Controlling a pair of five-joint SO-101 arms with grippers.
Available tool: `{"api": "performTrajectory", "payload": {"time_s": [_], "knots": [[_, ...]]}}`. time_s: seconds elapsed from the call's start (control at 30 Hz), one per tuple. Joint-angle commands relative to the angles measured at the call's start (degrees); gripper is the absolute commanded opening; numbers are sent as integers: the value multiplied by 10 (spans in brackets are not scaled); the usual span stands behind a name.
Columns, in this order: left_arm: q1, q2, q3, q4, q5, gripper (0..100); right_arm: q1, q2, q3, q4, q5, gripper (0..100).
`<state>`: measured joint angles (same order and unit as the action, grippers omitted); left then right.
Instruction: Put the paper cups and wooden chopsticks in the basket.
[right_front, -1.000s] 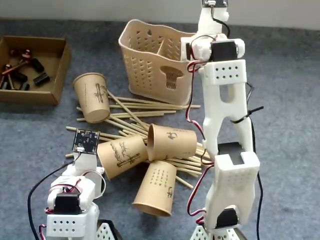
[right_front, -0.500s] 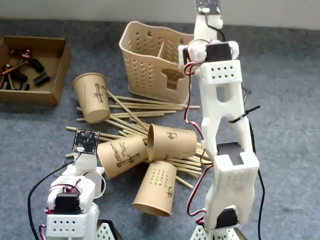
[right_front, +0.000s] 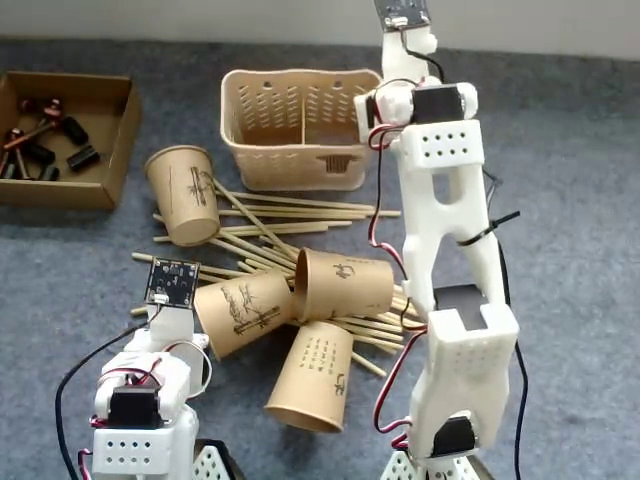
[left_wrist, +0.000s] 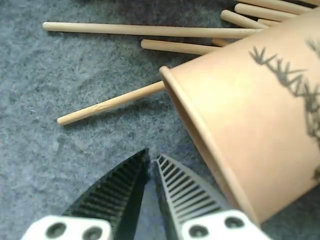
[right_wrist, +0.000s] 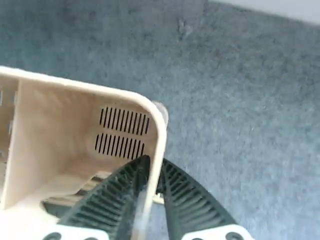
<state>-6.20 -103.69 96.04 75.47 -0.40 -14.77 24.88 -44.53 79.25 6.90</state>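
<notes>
The beige basket (right_front: 290, 150) stands upright at the back of the carpet, its two compartments open to the top. My right gripper (right_wrist: 152, 162) is shut on the basket's (right_wrist: 65, 130) end wall, one finger inside and one outside. Several paper cups lie on their sides: one (right_front: 187, 192) at the left, two (right_front: 245, 312) (right_front: 345, 285) in the middle, one (right_front: 312, 378) nearest. Wooden chopsticks (right_front: 270, 225) are strewn under and around them. My left gripper (left_wrist: 152, 156) is shut and holds nothing, low over the carpet beside the rim of a cup (left_wrist: 250, 125) and a chopstick (left_wrist: 110, 102).
A cardboard box (right_front: 125, 130) with small dark parts sits at the far left. The right arm (right_front: 445, 200) stretches over the right end of the chopstick pile. Bare grey carpet lies to the right of it and behind the basket.
The basket has gone from tilted on its side to standing upright, and turned and shifted left. The right arm's wrist moved left with it. The left arm kept still.
</notes>
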Motion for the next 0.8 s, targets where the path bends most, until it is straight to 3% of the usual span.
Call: {"api": "performTrajectory", "payload": {"time_s": [0.0, 0.23, 0.47, 0.77], "knots": [[9, -3, 12, 2, -1, 7, -1, -5, -23, 68, 8, 5], [9, -3, 12, 2, -1, 7, -3, -8, -25, 168, 7, 5], [9, -3, 12, 2, -1, 7, -10, -9, -67, 216, -48, 5], [9, -3, 12, 2, -1, 7, -12, -9, -90, 218, -90, 5]]}}
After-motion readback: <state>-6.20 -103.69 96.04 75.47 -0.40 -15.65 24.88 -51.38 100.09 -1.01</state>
